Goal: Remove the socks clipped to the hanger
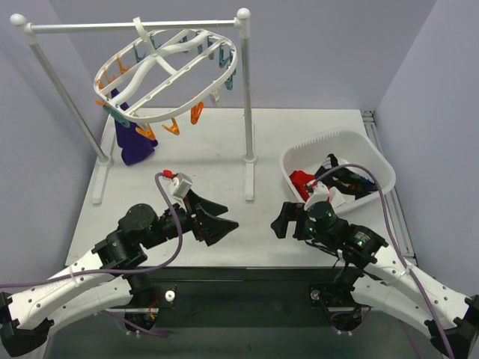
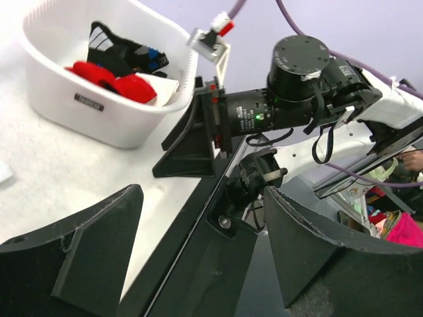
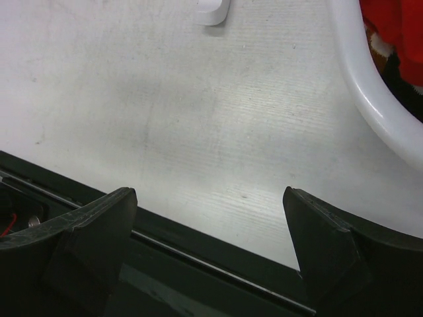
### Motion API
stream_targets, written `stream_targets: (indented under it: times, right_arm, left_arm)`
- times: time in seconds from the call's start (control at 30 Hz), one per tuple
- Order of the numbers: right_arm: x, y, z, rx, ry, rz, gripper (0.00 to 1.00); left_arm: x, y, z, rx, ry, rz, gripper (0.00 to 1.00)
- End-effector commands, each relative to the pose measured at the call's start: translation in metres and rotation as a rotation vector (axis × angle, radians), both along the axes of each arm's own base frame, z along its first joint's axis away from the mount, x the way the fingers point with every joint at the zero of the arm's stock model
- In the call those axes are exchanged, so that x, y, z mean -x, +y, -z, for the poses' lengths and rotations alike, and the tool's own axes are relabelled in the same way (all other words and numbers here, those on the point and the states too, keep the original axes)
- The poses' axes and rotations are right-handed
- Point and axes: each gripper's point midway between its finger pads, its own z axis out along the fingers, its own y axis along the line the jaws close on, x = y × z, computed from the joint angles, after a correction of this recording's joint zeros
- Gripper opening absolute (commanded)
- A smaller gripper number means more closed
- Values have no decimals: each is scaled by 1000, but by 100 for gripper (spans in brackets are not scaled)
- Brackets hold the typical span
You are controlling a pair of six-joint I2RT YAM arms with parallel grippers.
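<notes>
The white oval hanger (image 1: 168, 71) hangs by its hook from the rail at the back left, with orange and teal clips dangling. One purple sock (image 1: 133, 142) hangs clipped at its near left side. Other socks, red, black and white (image 1: 333, 183), lie in the white basin (image 1: 352, 142) at the right; they also show in the left wrist view (image 2: 122, 69). My left gripper (image 1: 222, 222) is open and empty high over the table's front. My right gripper (image 1: 283, 221) is open and empty beside the basin, over the table's front.
The white pole rail stand (image 1: 245, 105) has one upright in the table's middle and one at the far left. The basin's rim (image 3: 370, 99) lies just right of my right gripper. The table's dark front edge runs under both arms.
</notes>
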Motion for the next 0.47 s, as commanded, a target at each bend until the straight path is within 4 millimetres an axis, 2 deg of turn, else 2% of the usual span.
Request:
stream_targets:
  times: [0.0,0.03,0.07,0.1,0.13,0.2,0.27,0.33,0.37,0.4,0.43]
  right_arm:
    - [-5,-1,2,-125,-63,79,100]
    - [-1,-6,15,-130,-52,99,100]
    - [-2,-9,17,-139,-60,116,100]
    - [-1,-11,21,-146,-56,133,100]
    - [1,-16,29,-164,-58,153,100]
    - [2,-22,35,-179,-70,186,100]
    - [4,-28,44,-210,-79,215,100]
    - [2,-34,47,-240,-107,257,100]
    - [3,-39,64,-228,-92,282,100]
    - [3,-41,68,-236,-91,299,100]
    - [3,-40,67,-268,-97,300,100]
  left_arm:
    - [2,10,11,125,72,-37,84]
    - [5,14,11,160,74,-38,84]
    - [7,15,16,177,87,-35,84]
    - [7,14,39,176,136,-34,84]
    - [10,19,40,207,139,-34,84]
    - [10,22,65,217,190,-46,84]
    - [12,30,70,271,206,-59,85]
    - [14,35,83,334,227,-57,85]
    - [14,38,86,361,239,-65,86]
    - [16,42,86,417,253,-59,86]
    - [16,42,104,418,283,-59,87]
